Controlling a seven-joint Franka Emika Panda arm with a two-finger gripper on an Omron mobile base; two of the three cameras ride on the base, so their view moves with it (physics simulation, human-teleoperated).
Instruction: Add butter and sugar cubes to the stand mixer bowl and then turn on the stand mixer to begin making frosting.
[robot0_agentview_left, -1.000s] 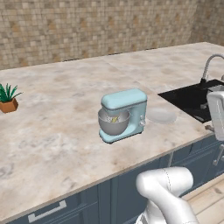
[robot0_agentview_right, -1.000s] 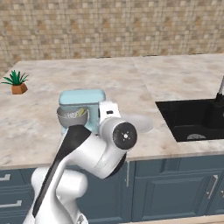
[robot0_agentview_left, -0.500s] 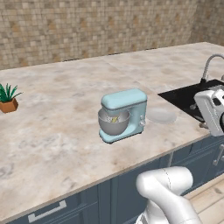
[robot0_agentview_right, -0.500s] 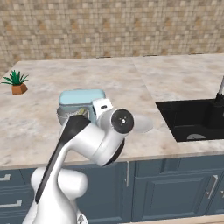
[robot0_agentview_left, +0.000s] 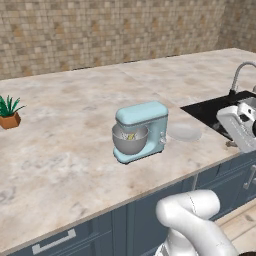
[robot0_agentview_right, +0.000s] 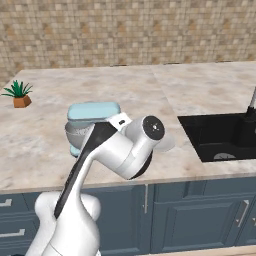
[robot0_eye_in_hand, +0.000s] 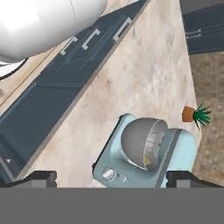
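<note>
I hold the gripper (robot0_eye_in_hand: 111, 177) with its jaws wide apart and empty, off to the right of the stand mixer (robot0_eye_in_hand: 146, 155) on the counter (robot0_agentview_left: 75, 130), whose controls lie straight ahead between the fingertips.

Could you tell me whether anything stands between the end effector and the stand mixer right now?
Nothing visible does. In the hand view the open end effector looks straight at the stand mixer across bare counter.

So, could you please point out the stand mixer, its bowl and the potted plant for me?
stand mixer (robot0_agentview_left: 145, 115), left base view, on its pale blue head.
bowl (robot0_agentview_left: 128, 142), left base view, on its grey metal side.
potted plant (robot0_agentview_left: 9, 120), left base view, on its orange pot.
</note>
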